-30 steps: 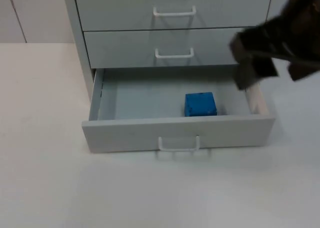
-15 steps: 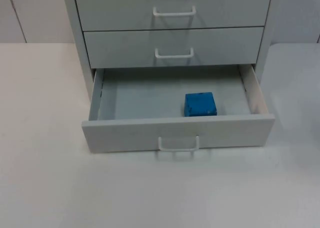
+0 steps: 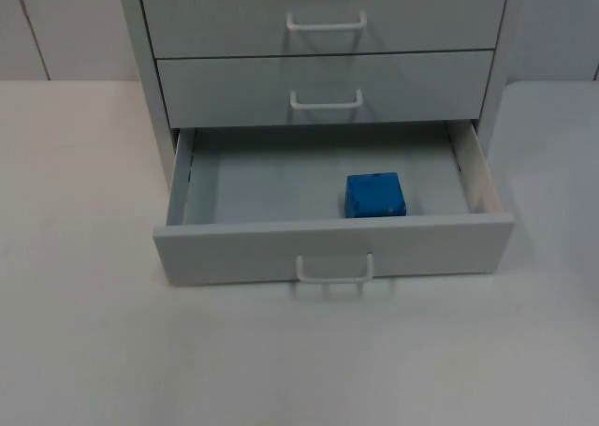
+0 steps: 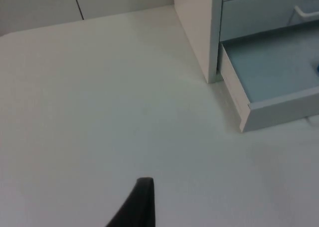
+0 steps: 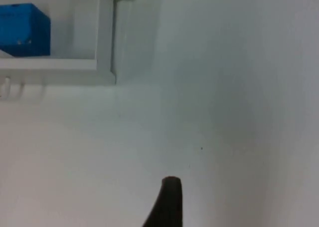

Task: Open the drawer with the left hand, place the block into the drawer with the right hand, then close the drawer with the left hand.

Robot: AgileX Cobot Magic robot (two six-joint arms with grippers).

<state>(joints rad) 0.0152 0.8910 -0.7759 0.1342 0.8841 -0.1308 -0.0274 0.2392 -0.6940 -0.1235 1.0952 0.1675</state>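
The block (image 3: pixel 375 196) sits inside the open bottom drawer (image 3: pixel 332 248), right of centre near its front wall, so closing is the step in hand. The left hand (image 4: pixel 142 202) hovers over bare tabletop (image 3: pixel 84 332); its opening cannot be told. It must reach the handle (image 3: pixel 334 271) at lower centre of the frame.

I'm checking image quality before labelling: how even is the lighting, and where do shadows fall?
Top view: soft, even light, a faint shadow under the drawer handle. Right wrist view: blue block crisp, a grey shade on the table. Left wrist view: no glare.
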